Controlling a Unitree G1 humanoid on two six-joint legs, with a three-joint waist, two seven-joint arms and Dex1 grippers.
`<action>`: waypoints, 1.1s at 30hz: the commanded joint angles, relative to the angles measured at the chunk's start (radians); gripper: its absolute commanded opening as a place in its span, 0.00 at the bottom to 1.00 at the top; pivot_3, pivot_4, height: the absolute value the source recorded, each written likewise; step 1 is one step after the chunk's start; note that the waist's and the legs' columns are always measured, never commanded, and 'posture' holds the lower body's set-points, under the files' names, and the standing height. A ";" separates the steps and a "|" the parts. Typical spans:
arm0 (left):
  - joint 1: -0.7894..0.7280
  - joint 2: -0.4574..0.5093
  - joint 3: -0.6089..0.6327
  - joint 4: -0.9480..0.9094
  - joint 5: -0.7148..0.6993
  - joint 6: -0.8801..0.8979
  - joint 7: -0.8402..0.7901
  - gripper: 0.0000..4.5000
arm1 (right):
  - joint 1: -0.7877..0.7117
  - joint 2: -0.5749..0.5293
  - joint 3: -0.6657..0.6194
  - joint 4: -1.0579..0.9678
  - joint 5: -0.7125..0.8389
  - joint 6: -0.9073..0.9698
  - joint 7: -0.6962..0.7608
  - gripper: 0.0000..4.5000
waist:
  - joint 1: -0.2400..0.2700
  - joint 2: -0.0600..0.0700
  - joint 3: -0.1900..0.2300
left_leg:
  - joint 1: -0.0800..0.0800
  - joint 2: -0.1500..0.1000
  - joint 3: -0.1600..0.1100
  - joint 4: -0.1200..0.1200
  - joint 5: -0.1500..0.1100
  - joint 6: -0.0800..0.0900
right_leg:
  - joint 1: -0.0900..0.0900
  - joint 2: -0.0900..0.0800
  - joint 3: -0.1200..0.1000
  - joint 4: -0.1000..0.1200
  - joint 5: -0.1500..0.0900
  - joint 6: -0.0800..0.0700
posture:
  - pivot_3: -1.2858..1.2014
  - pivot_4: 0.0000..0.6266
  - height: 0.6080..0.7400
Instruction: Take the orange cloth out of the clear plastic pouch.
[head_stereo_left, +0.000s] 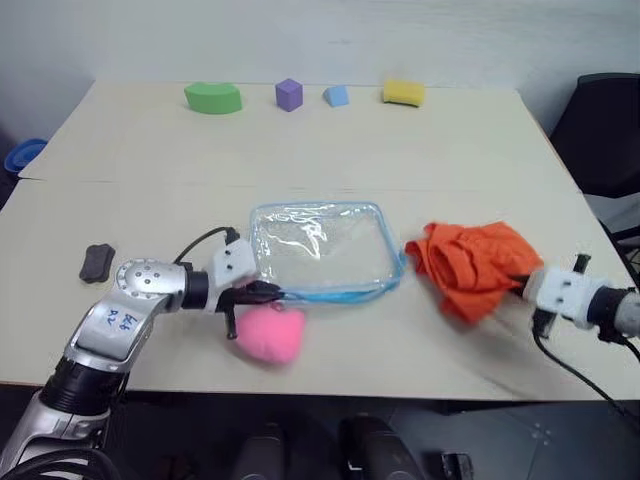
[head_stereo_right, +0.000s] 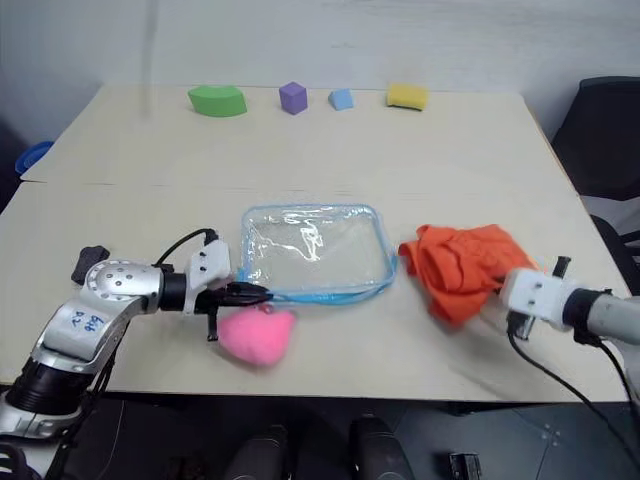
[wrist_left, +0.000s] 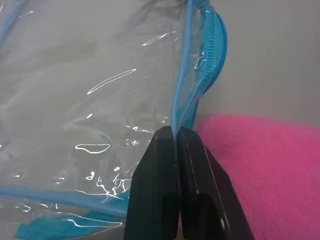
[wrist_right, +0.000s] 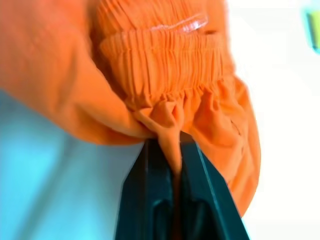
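Note:
The clear plastic pouch (head_stereo_left: 320, 250) lies flat on the table's middle, blue-trimmed and with nothing inside, its pink pompom (head_stereo_left: 270, 333) at its near left corner. My left gripper (head_stereo_left: 262, 293) is shut on the pouch's near left edge; the left wrist view shows the blue trim (wrist_left: 183, 102) pinched between the fingers. The orange cloth (head_stereo_left: 472, 262) is bunched up to the right of the pouch, outside it. My right gripper (head_stereo_left: 520, 281) is shut on the cloth's right side, a fold of the cloth (wrist_right: 167, 107) caught between its fingers.
Along the table's far edge sit a green block (head_stereo_left: 213, 97), a purple cube (head_stereo_left: 289, 94), a small blue block (head_stereo_left: 336, 95) and a yellow block (head_stereo_left: 403, 93). A small dark object (head_stereo_left: 97, 262) lies at the left. A black chair (head_stereo_left: 605, 130) stands at the right.

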 joint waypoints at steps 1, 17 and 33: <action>-0.010 -0.008 -0.008 -0.027 0.011 -0.023 0.006 0.00 | -0.064 0.081 0.031 -0.051 0.006 0.132 -0.077 0.01 | -0.001 0.000 0.000 | 0.000 0.000 0.000 0.000 0.000 0.000 | 0.000 0.000 0.000 0.000 0.000 0.000 | 0.52 0.24 1.00; 0.017 -0.053 0.147 -0.034 -0.107 0.120 0.096 0.22 | 0.026 0.089 -0.051 -0.192 0.120 0.341 -0.001 0.54 | 0.007 0.000 0.000 | -0.002 0.000 0.000 0.000 -0.003 0.005 | -0.001 0.000 0.000 0.000 0.000 0.000 | 0.52 0.24 1.00; 0.241 0.288 0.655 0.213 -0.275 0.064 -0.174 0.82 | 0.302 -0.194 -0.599 -0.043 0.493 0.737 0.451 1.00 | 0.002 0.001 0.000 | 0.002 0.000 -0.001 -0.003 -0.004 0.007 | 0.001 0.000 -0.001 -0.004 0.000 0.000 | 0.52 0.24 1.00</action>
